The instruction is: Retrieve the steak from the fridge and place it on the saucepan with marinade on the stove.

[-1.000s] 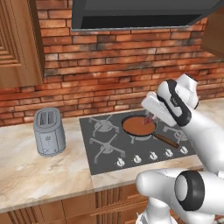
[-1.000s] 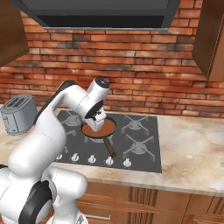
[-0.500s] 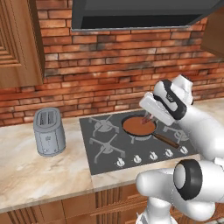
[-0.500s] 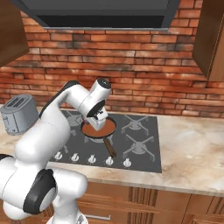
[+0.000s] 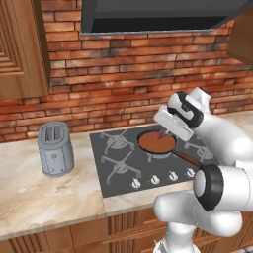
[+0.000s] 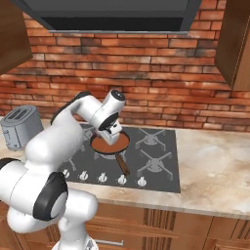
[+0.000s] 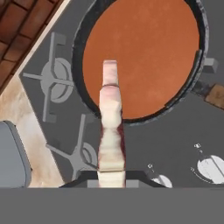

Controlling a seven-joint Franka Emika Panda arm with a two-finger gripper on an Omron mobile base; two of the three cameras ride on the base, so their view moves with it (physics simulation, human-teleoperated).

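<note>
My gripper [image 5: 165, 132] hangs just above the saucepan [image 5: 157, 143] on the stove [image 5: 118, 158], shut on the steak [image 7: 111, 127]. In the hand view the steak shows edge-on as a pale pink strip reaching out over the marinade [image 7: 148, 48], a smooth reddish-brown disc inside the black pan. From the right base view the gripper [image 6: 113, 136] sits over the saucepan [image 6: 110, 143], at the cooktop's centre burner. The fridge is out of view.
The pan's brown handle [image 6: 122, 164] points toward the front row of white knobs [image 6: 102, 177]. A grey toaster [image 5: 55, 148] stands on the marble counter left of the stove. A range hood [image 5: 158, 15] hangs overhead, and a wooden cabinet [image 5: 20, 44] is at the upper left.
The hand has turned and tipped a little over the saucepan, still shut on the steak. The pan and the toaster have stayed put.
</note>
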